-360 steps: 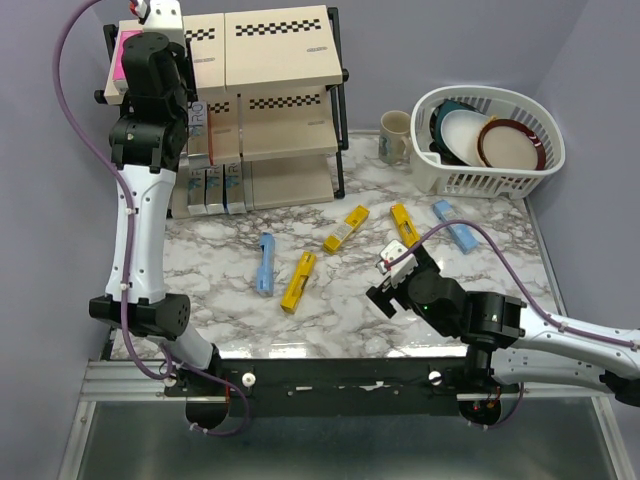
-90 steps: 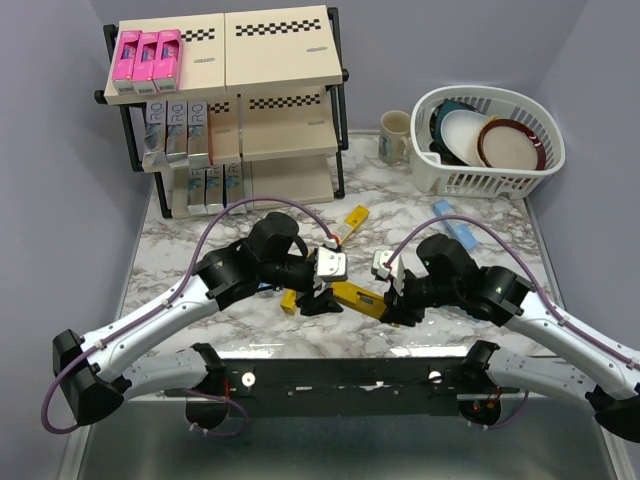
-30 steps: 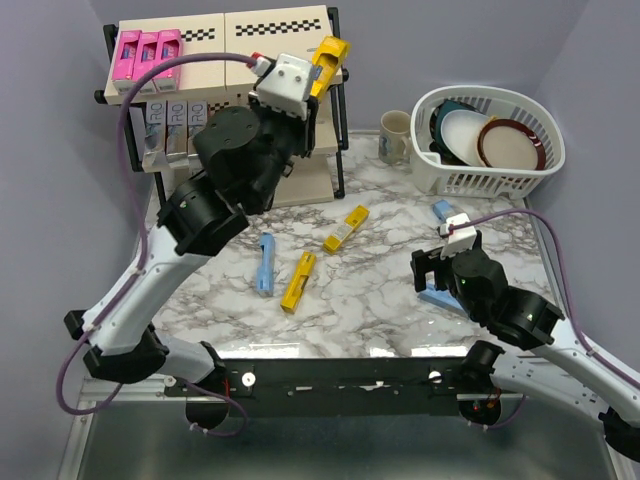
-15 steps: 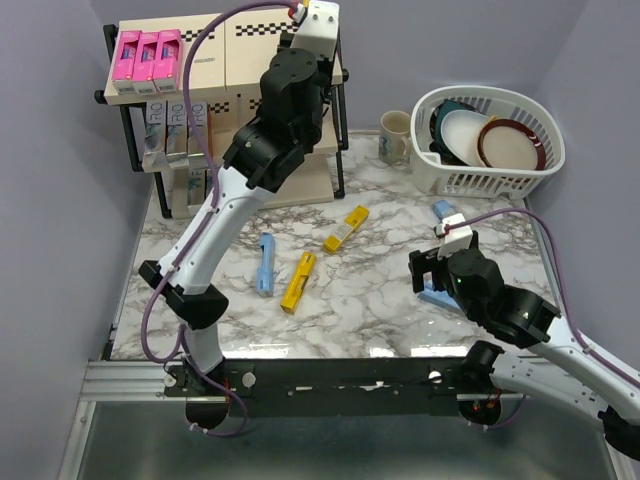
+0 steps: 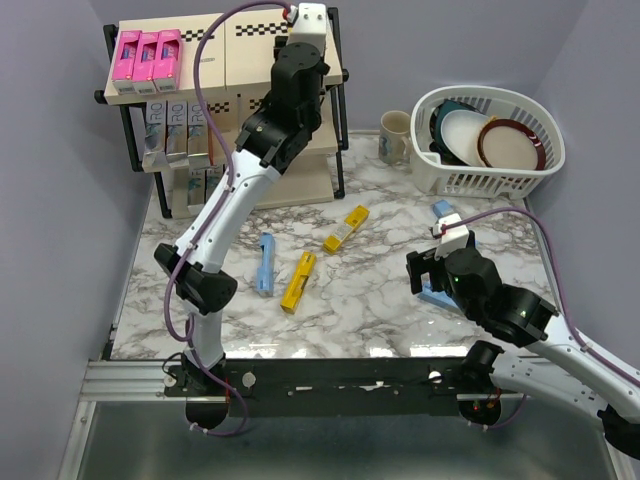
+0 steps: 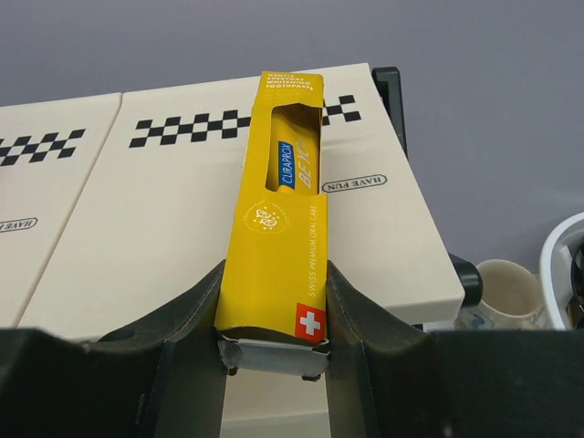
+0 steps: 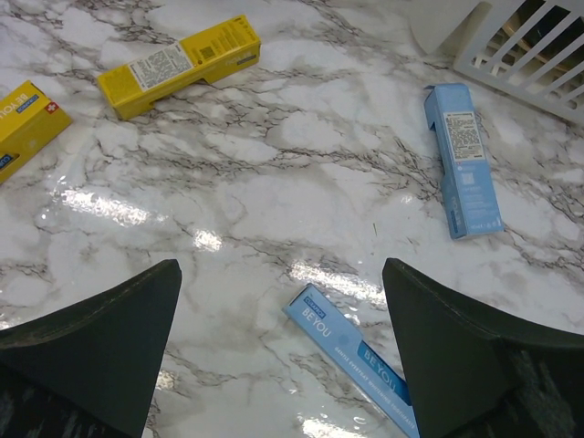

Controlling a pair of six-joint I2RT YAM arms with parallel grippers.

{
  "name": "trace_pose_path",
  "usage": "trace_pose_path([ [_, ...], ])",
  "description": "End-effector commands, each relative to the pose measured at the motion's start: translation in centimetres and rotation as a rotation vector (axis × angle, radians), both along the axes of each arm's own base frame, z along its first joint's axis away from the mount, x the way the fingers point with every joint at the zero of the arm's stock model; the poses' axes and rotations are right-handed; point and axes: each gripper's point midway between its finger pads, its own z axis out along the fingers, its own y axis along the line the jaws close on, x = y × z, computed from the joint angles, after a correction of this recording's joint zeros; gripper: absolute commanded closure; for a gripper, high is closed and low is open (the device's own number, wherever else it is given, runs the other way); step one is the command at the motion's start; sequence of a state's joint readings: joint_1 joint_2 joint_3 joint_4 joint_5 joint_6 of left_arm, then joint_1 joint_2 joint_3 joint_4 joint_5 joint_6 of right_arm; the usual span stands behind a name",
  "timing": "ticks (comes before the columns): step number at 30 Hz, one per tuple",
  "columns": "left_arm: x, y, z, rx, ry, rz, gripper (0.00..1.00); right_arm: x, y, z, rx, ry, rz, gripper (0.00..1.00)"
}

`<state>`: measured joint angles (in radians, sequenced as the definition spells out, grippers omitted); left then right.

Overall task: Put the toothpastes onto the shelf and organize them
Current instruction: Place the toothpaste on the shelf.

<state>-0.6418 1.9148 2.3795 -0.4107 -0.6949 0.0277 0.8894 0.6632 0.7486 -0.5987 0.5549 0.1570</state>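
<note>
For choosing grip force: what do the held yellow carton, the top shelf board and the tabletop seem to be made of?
Yellow carton: thin printed cardboard, slightly glossy; its folded end flap shows bare grey board.
Top shelf board: beige, matte, probably coated wood or plastic; the look leaves it open.
Tabletop: marble pattern, highly glossy with bright reflections; stone or film, unclear.

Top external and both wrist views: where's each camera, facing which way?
Top external: above and behind the robot, looking down on table, shelf, left arm, right arm.
Left wrist: up at the shelf, facing across its top board; left gripper shut on yellow carton.
Right wrist: low, facing down at marble; open right gripper frames a light blue carton.
Shared by top external, left wrist: the mug.
</note>
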Motion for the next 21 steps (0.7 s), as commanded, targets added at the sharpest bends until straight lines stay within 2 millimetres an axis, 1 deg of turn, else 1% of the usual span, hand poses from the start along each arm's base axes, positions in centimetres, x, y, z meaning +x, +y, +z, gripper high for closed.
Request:
trace_pose_path([
  [1, -0.1, 2.2, 1.6, -0.053, -0.043, 0.036, 0.67, -0.1, 0.5, -0.3, 0.007, 0.009, 0.019, 0.0],
  [3, -0.2, 3.0, 1.7, -0.05, -0.041, 0.042, 0.67, 0.0, 0.5, -0.3, 0.002, 0.009, 0.018, 0.0],
  [10, 0.1, 4.6, 0.1, -0.042, 0.016, 0.045, 0.65, -0.1, 0.5, -0.4, 0.003, 0.012, 0.021, 0.0],
  [12, -0.1, 5.2, 0.4, -0.047, 0.013, 0.054, 0.64, -0.1, 0.6, -0.4, 0.002, 0.012, 0.028, 0.0],
  [13, -0.1, 5.5, 0.1, -0.046, 0.019, 0.06, 0.64, -0.1, 0.7, -0.4, 0.006, 0.012, 0.029, 0.0],
  [14, -0.3, 5.8, 0.4, -0.049, 0.014, 0.057, 0.64, -0.1, 0.7, -0.4, 0.003, 0.013, 0.032, 0.0],
  [21, -0.2, 6.8, -0.1, -0.043, 0.035, 0.065, 0.61, 0.0, 0.9, -0.5, -0.001, 0.018, 0.034, 0.0],
])
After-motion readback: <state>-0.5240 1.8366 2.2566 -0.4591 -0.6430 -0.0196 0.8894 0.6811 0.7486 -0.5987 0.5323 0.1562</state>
